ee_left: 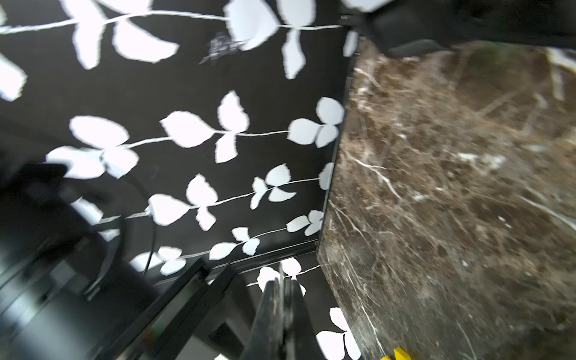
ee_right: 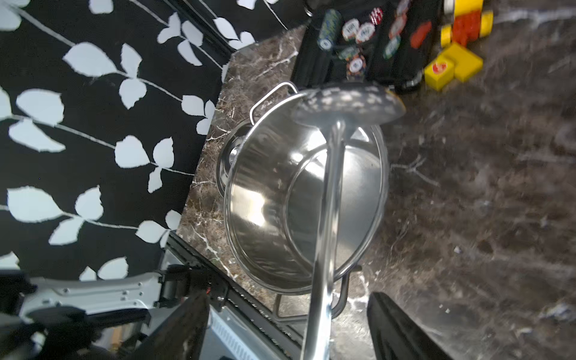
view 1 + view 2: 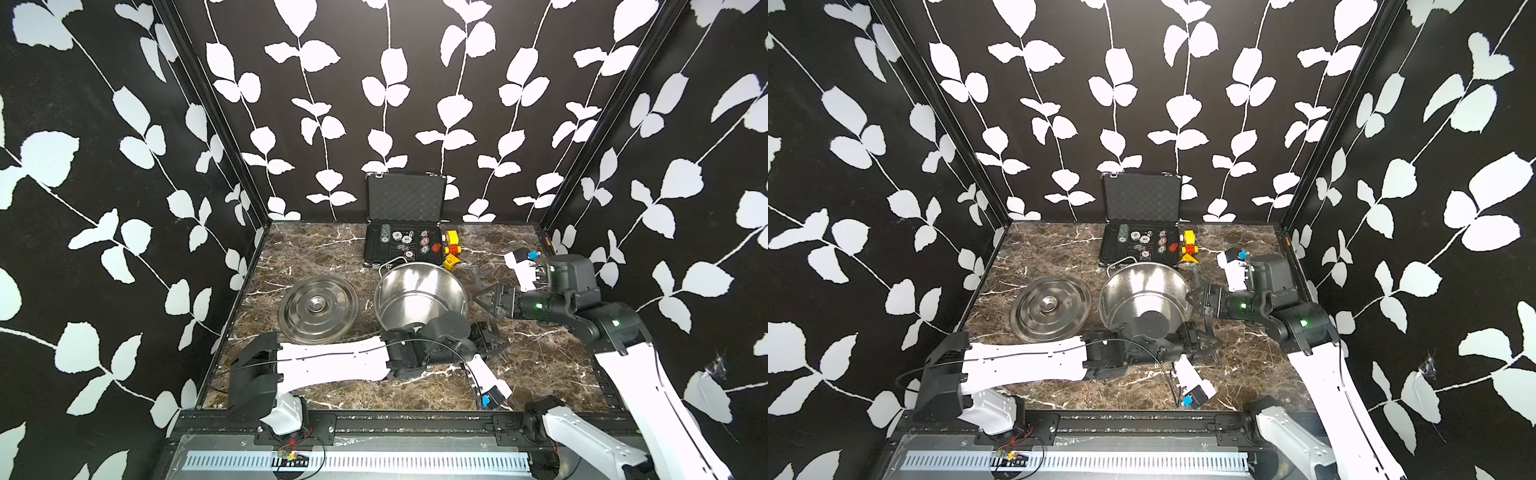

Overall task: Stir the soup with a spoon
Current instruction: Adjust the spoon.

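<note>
The spoon (image 2: 330,202) is a long silver one. Its bowl (image 2: 349,104) hangs past the far rim of the steel pot (image 3: 419,291). My left gripper (image 3: 496,345) sits just right of the pot's near side, shut on the handle, which shows as a thin metal strip (image 1: 281,280) between the fingers. My right gripper (image 3: 478,297) is at the pot's right side and open. In the right wrist view the handle runs between its spread fingers (image 2: 399,327) without touching them. Soup is out of view; the pot's inside shows bare steel.
The pot's lid (image 3: 318,309) lies flat to the left of the pot. An open black case (image 3: 403,232) with poker chips stands against the back wall. Red and yellow toy blocks (image 3: 451,249) lie beside it, close to the pot's far rim.
</note>
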Controlling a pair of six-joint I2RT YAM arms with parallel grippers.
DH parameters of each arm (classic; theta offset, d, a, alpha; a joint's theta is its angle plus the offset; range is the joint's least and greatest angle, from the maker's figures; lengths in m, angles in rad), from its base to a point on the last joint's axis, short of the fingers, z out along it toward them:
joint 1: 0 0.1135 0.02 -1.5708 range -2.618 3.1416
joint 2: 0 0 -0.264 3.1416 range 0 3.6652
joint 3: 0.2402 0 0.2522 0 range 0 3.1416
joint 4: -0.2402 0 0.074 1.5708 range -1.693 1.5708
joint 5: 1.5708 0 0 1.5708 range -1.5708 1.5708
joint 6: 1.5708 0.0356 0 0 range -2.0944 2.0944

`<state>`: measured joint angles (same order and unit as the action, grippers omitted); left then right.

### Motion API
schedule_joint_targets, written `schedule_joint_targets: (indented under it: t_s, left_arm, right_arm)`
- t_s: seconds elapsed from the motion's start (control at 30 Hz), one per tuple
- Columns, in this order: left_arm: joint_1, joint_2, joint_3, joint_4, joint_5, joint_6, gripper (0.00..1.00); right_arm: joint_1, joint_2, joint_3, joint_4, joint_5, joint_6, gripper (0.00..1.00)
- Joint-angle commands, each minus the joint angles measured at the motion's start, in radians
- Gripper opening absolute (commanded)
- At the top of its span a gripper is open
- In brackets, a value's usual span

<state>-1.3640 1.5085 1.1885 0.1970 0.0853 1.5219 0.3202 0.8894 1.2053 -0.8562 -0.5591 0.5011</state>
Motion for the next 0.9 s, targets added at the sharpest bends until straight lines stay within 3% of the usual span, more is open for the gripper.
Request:
schedule_joint_targets:
  t_s: [0.0,0.3,0.5,0.87]
  left_arm:
    - [0.017,-0.151,-0.004,0.125,0.059,-0.278,0.0]
    - [0.224,-0.351,-0.049,0.119,0.108,-0.953,0.0]
    - [0.308,-0.385,-0.12,0.109,0.151,-1.156,0.0]
    - [0.36,-0.383,-0.157,-0.05,0.244,-1.302,0.0]
  right_arm:
    - [0.005,-0.074,-0.057,0.216,-0.089,0.032,0.93]
    - [0.005,-0.2,-0.223,0.541,-0.206,0.149,0.98]
    - [0.005,-0.195,-0.238,0.528,-0.157,0.111,0.99]
    - [0.005,-0.149,-0.257,0.525,-0.06,0.05,0.97]
